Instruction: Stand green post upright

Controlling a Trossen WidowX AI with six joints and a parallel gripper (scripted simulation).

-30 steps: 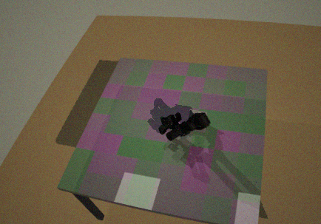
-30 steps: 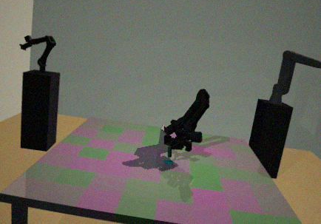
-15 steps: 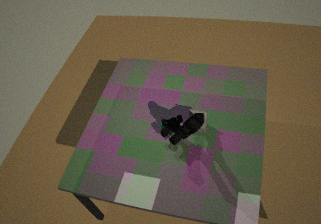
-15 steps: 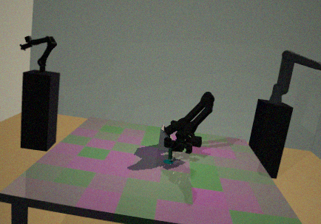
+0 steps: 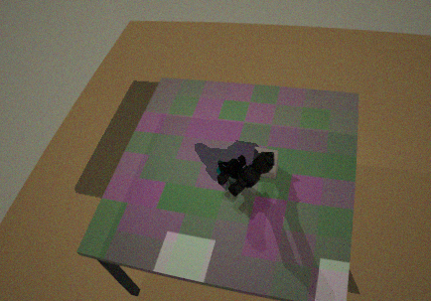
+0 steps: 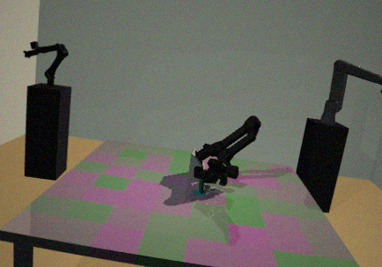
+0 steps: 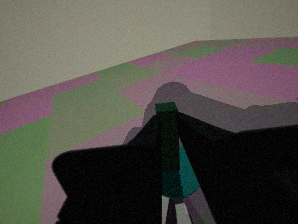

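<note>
The green post (image 6: pixel 202 186) (image 7: pixel 167 142) stands about upright between my fingers, dark in shadow. Its lower end is at the cyan circle (image 6: pixel 198 193) (image 7: pixel 188 172) in the exterior view; whether it touches the table there is too small to tell. My gripper (image 6: pixel 202 179) (image 7: pixel 167 118) is shut on the post's upper part, low over the table. In the top view the arm hides the post and most of the circle, of which a small cyan bit (image 5: pixel 218 171) shows.
The patchwork table (image 5: pixel 189 199) (image 6: pixel 167 235) bears the arm's dark shadow around the circle. The arm's pale base block (image 5: pixel 271 168) is close behind the gripper. Two black pedestals with other arms, one left (image 6: pixel 47 134) and one right (image 6: pixel 321 165), stand beyond the table.
</note>
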